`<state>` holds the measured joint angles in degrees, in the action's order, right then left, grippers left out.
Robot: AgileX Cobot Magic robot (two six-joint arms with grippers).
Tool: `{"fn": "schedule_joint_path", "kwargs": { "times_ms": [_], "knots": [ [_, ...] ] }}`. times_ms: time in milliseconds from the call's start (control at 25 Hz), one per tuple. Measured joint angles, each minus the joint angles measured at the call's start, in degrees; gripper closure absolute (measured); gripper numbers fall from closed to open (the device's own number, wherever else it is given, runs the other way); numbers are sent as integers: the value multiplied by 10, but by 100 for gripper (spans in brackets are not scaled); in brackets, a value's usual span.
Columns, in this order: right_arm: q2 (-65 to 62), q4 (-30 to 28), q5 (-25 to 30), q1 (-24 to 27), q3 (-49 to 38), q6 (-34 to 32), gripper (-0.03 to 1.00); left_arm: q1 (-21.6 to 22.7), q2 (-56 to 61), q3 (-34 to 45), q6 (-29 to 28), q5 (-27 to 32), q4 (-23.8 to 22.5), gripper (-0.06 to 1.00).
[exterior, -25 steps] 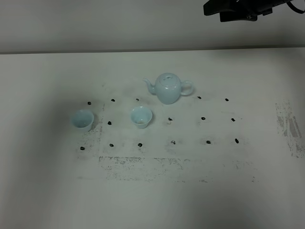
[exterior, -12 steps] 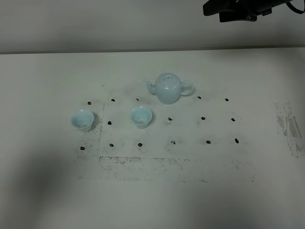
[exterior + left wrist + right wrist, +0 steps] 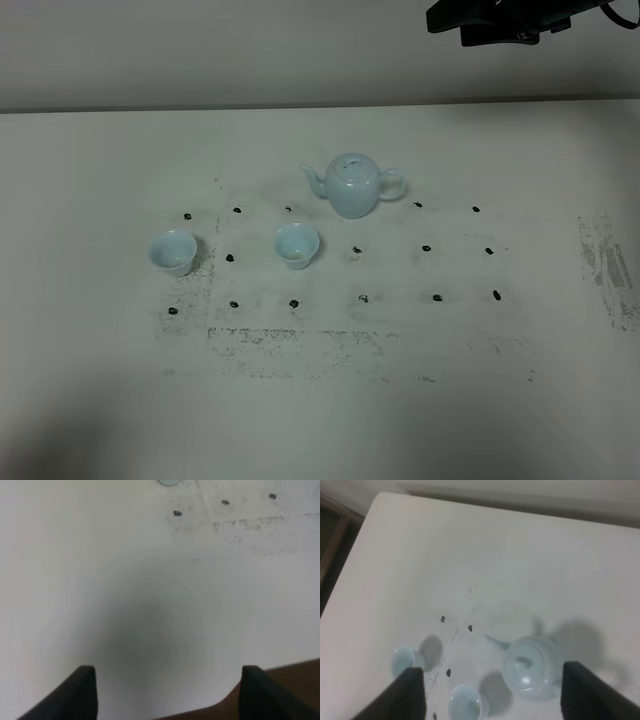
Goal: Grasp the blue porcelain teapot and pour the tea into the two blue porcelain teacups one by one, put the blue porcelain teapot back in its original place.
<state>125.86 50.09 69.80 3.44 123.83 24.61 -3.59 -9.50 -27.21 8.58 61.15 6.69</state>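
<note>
Hands: right hand (image 3: 495, 696) and left hand (image 3: 167, 695) are both spread wide on my feeds. Nothing sits between the fingers of either one, and neither is touching anything.
Right hand: hanging high over the desk (image 3: 90, 380), dark fingers (image 3: 410, 695) far apart. Its wrist cam looks down past them at the tea set.
Left hand: fingers (image 3: 82, 692) apart over a bare patch of desk by the edge, well away from the pot.
Teapot: the blue porcelain teapot (image 3: 352, 185) stands upright on the desk, toward the far side. It's pale glossy sky blue with a round belly, and the lid with its little knob is on. In the high cam the spout points left and the loop handle right.
Teacups: two small matching teacups, one (image 3: 297, 245) near the pot on the spout side and closer to me, the other (image 3: 173, 251) further left. Both are upright and well apart from each other. Can't tell from here if there's anything in them.
Desk: white and scuffed, with rows of small black dots (image 3: 426, 248) around the set.
</note>
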Motion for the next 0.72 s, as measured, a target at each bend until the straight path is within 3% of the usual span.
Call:
{"fn": "schedule_joint_path", "kwargs": {
  "times_ms": [400, 720],
  "knots": [
    [0, 0, 0, 0, 0, 1, 37, 0, 93, 10, -1, 1, 0, 34],
    [0, 0, 0, 0, 0, 7, 37, 0, 97, 10, -1, 1, 0, 34]
  ]
}}
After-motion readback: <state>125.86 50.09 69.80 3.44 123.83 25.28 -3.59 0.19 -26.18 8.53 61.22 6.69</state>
